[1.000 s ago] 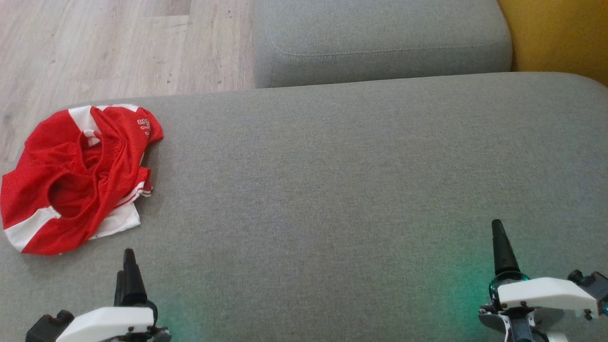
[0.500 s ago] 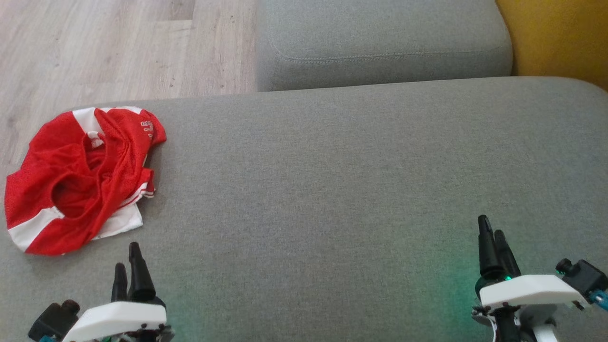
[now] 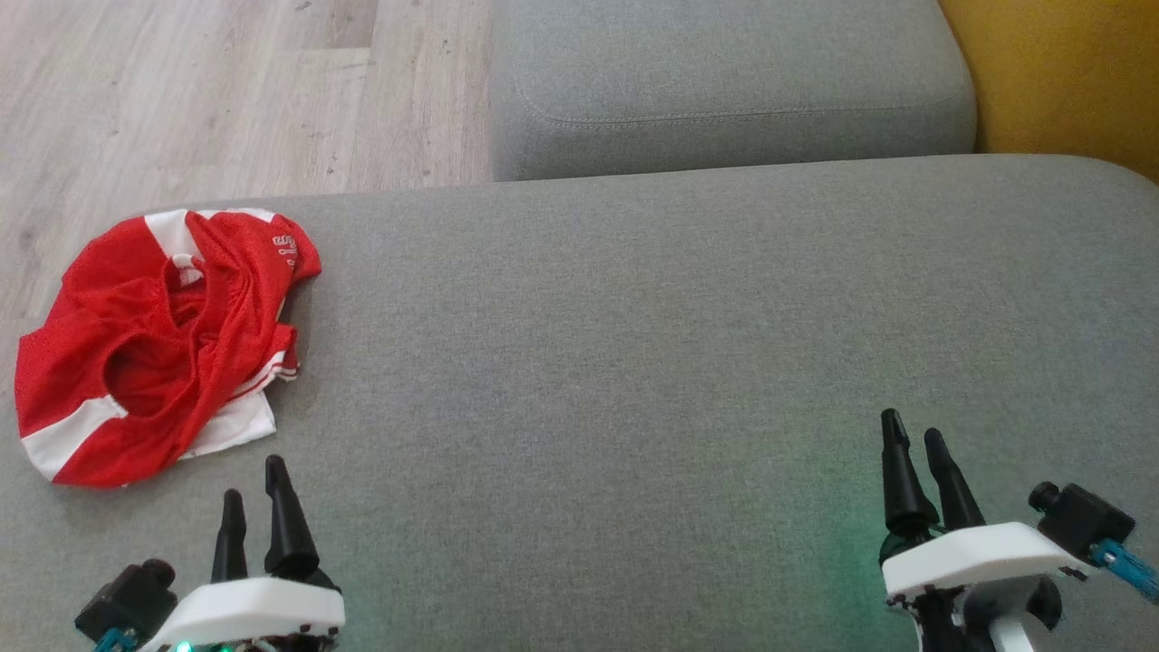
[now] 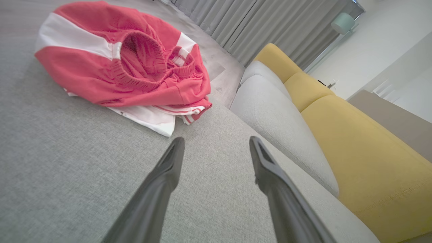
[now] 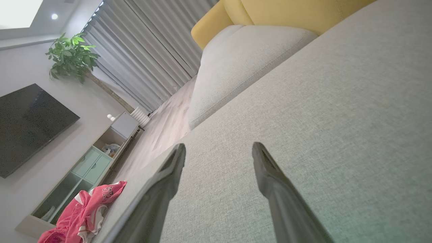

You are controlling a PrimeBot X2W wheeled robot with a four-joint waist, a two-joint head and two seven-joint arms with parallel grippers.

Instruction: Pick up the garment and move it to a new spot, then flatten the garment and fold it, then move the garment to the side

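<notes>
A crumpled red garment with white bands (image 3: 158,340) lies at the far left edge of the grey sofa seat (image 3: 634,344). My left gripper (image 3: 255,480) stands open just below and right of it, nothing between its fingers. The left wrist view has the garment (image 4: 128,67) lying ahead of the open left gripper (image 4: 216,143), a short gap from the tips. Far across the seat, my right gripper (image 3: 910,435) is open and empty. Its wrist view has the open right gripper (image 5: 218,148) over bare fabric, with the garment (image 5: 84,212) small at the lower left.
A grey cushion (image 3: 724,81) sits behind the seat, with a yellow cushion (image 3: 1059,72) at the back right. Wooden floor (image 3: 181,91) lies beyond the seat's left edge. A TV (image 5: 27,125), a cabinet (image 5: 81,175) and a plant (image 5: 71,54) stand across the room.
Both grippers have turned so their two fingers now show apart, and the right one has shifted left. The whole picture has slid slightly, so the camera has moved. The garment lies still.
</notes>
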